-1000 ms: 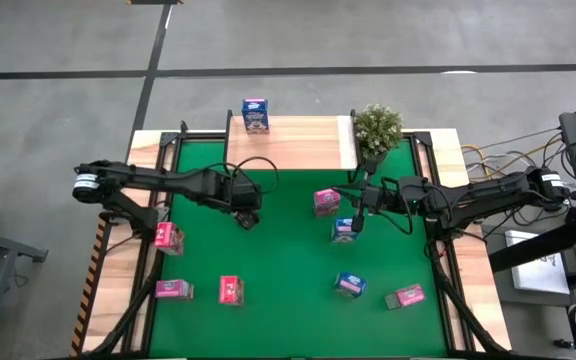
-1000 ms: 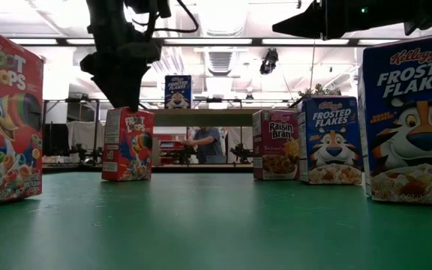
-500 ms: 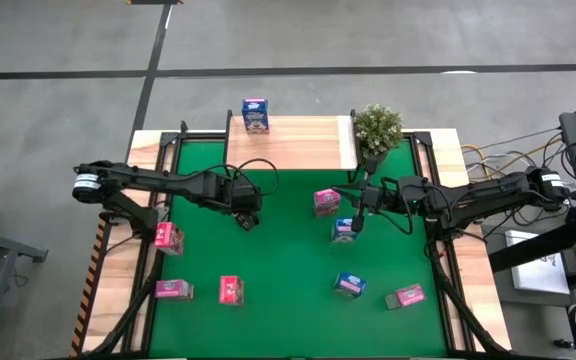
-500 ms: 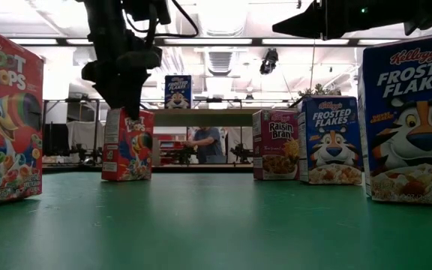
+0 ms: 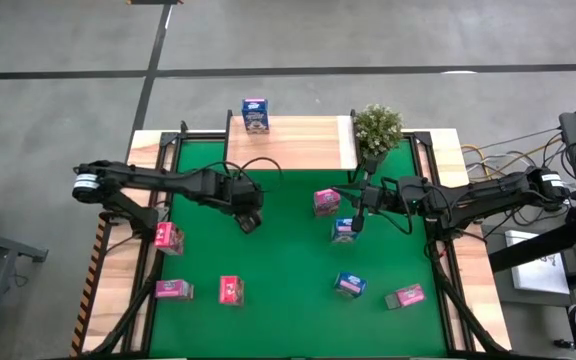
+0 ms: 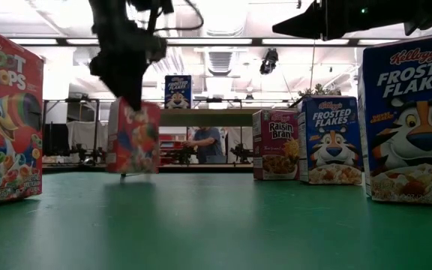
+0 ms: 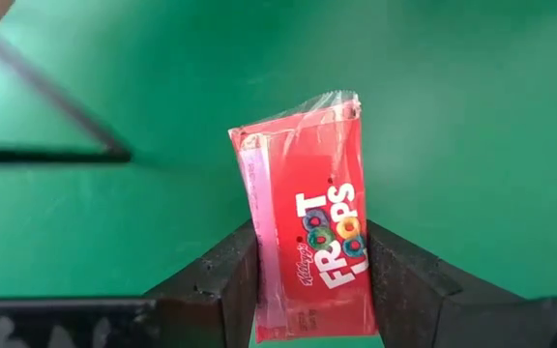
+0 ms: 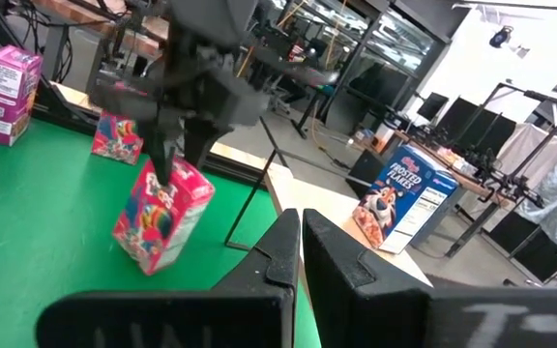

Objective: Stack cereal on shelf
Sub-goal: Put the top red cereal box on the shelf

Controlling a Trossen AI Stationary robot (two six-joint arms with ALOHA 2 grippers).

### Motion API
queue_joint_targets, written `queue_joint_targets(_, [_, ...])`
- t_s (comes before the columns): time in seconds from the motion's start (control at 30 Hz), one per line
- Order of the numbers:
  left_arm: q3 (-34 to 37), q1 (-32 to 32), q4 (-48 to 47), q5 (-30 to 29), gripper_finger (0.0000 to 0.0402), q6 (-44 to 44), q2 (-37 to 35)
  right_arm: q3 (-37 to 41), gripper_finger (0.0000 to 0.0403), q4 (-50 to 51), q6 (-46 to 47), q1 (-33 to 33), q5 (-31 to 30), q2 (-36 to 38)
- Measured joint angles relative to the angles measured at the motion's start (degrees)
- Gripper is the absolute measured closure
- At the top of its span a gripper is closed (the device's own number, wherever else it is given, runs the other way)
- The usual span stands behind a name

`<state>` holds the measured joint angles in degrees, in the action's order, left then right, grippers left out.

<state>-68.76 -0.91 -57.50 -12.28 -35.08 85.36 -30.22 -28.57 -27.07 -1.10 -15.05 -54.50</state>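
My left gripper [image 5: 249, 216] is shut on a red Froot Loops box [image 7: 307, 232] over the middle of the green mat [image 5: 288, 260]; the low view shows that box [image 6: 133, 138] just off the mat. My right gripper [image 5: 358, 222] hovers shut above a Raisin Bran box [image 5: 345, 231] without touching it. The shelf [image 5: 303, 142] stands at the far edge, and one blue box [image 5: 255, 115] stands upright on it. Other pink boxes [image 5: 168, 237] [image 5: 231, 290] and two blue ones [image 5: 349, 285] rest on the mat. My left gripper pinches the Froot Loops box between its two fingers [image 7: 230, 280], one on each broad face near the upper end [image 7: 298, 290]. The fingers come from above, pointing down. The box hangs below them, lifted just clear of the mat and slightly tilted [image 8: 162, 217].
A small potted plant [image 5: 378, 128] stands beside the shelf's right end. The Raisin Bran box [image 5: 326, 202] stands below the right gripper. More boxes [image 5: 173, 290] [image 5: 405, 296] lie near the mat's near edge. People and desks show in the room behind.
My left gripper came down onto the top of the Froot Loops box, took hold of it and rose a little. The box, which stood on the mat, now hangs just clear of it, slightly tipped and shifted a little toward the right.
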Motion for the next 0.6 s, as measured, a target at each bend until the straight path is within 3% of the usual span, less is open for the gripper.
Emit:
queue_joint_targets(0.17, [-7.5,0.2,-0.1,5.2,0.0255,14.2,0.0,0.0,0.0394,0.4,0.7,0.0,0.0,0.0])
queue_joint_targets(0.37, [-17.9,-1.8,0.2,5.3,0.0255,29.7,0.6,0.0,0.0394,0.7,1.1,0.0,0.0,0.0])
queue_joint_targets(0.6, [-28.1,-7.4,5.9,-1.8,0.0255,41.6,5.0,0.0,0.0394,0.9,1.1,0.0,0.0,0.0])
